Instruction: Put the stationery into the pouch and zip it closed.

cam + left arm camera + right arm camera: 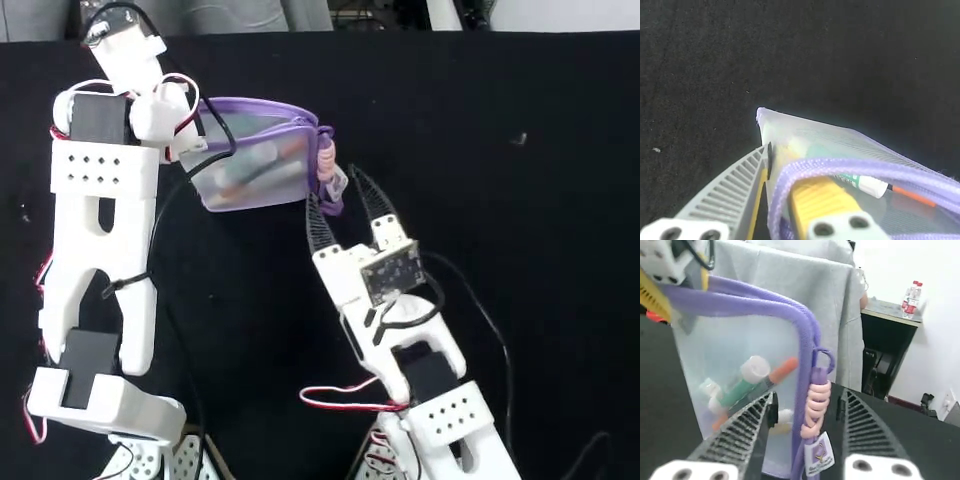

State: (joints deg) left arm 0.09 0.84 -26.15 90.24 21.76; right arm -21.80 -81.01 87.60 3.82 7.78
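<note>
A translucent pouch (250, 160) with a purple zipper band hangs in the air over the back left of the table. Several pens and markers (262, 168) lie inside it, seen through the wall (757, 377) and past the band (875, 186). My left gripper (185, 140) is shut on the pouch's left end, with its grey finger outside and its yellow pad (820, 200) inside the opening. At the pouch's right end my right gripper (335, 192) stands open. The pink coiled zipper charm (815, 405) hangs between its fingers (745, 432) without touching either one.
The table is covered in black cloth (520, 150), bare to the right and at the front. Red and white cables (340, 398) trail near the right arm's base. Beyond the table hang a grey drape (790, 285) and a dark cabinet (885, 355).
</note>
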